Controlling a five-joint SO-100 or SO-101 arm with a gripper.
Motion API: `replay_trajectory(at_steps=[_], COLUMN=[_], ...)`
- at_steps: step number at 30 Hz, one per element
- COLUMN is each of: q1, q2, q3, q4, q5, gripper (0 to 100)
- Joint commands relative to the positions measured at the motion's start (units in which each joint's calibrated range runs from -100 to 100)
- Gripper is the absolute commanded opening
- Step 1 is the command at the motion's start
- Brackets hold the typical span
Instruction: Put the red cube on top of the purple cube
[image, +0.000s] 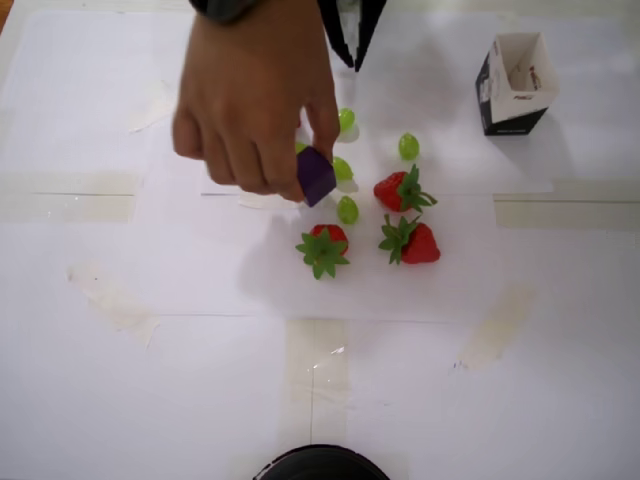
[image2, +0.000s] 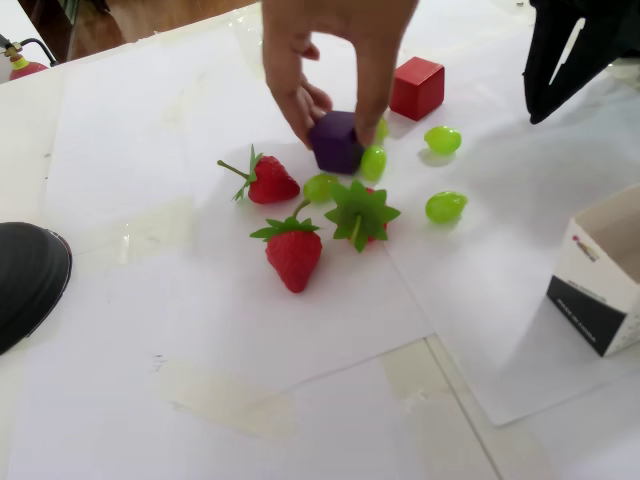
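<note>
Carton (image: 514, 82) print too small to read; no other lettering.

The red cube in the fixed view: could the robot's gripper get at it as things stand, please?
Probably yes. The red cube sits alone on the paper, near the gripper. The person's hand is on the purple cube beside it and might crowd the approach.

Carton box (image: 515, 83) bears print — too small to read.
</note>
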Motion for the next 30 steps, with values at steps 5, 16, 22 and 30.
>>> replay_trajectory(at_steps=[5, 16, 22, 30], q1=[-0.09, -0.02, -0.16, 6.60], q2=[-0.31, -0.31, -0.31, -0.31], q3=[-0.09, -0.09, -0.18, -16.55], q4=[-1.12, -1.45, 0.02, 15.30], q5=[0.00, 0.15, 0.88, 3.86], gripper=[0, 0, 0, 0])
